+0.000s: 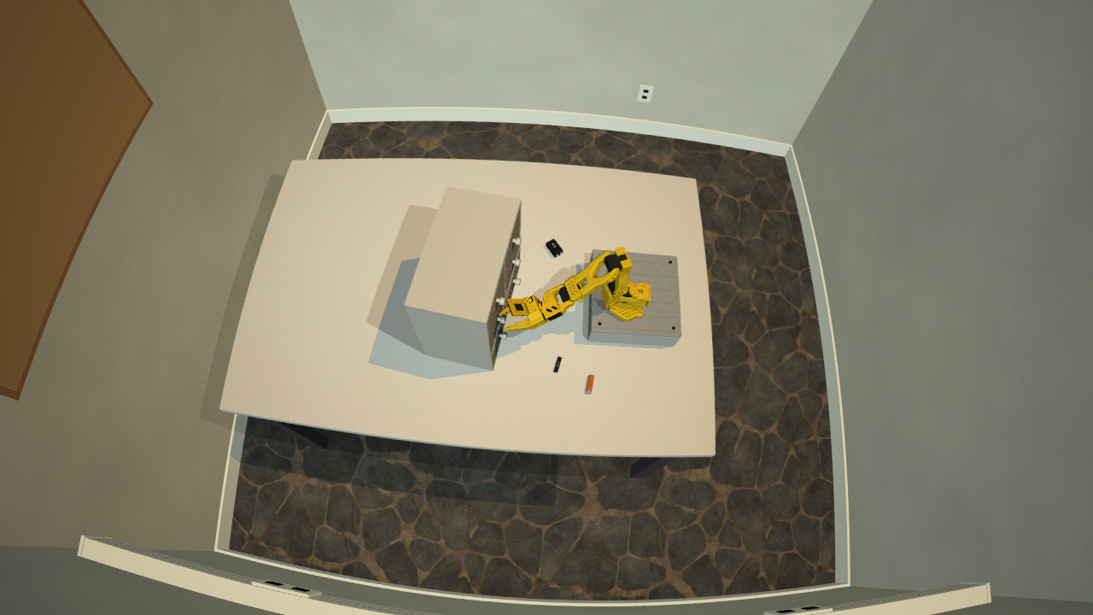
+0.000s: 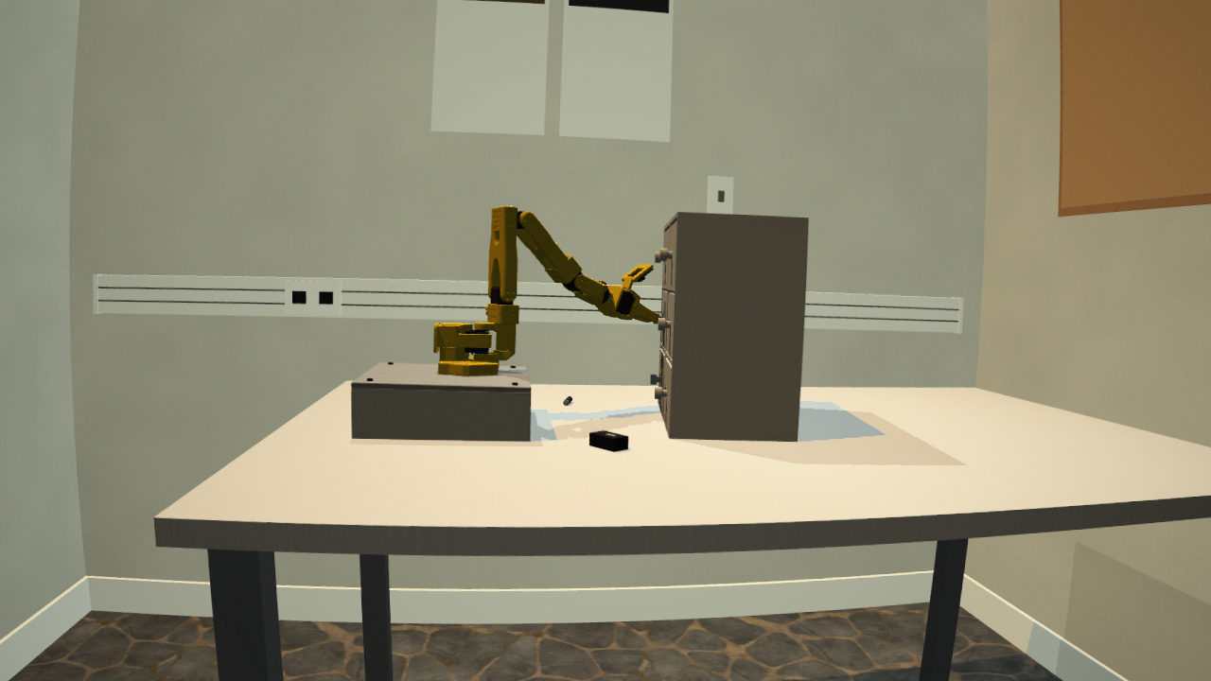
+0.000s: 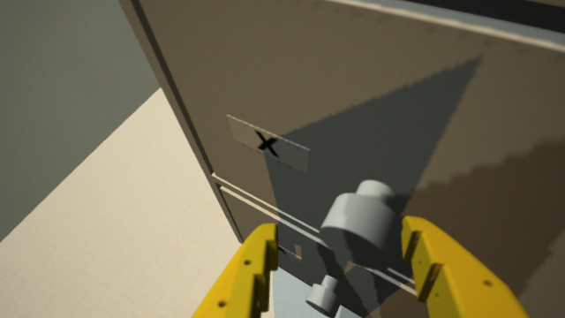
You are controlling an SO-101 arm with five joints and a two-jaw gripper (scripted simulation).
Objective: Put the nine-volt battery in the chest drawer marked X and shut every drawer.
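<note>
Black and boxy, the nine-volt battery [image 1: 554,247] lies on the pale table top [image 1: 359,389] between the arm's base and the tall grey-brown chest [image 1: 466,260] — untouched. The yellow gripper [image 3: 340,261] brackets the grey round knob [image 3: 359,216] of the X-marked drawer [image 3: 353,110], partly open with gaps either side, gripping nothing — apparently placed to pull.

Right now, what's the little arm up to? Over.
Gripper open, astride X drawer's knob, not gripping. Nine-volt battery on table. Drawer shut. Nothing blocks the drawer front.
</note>
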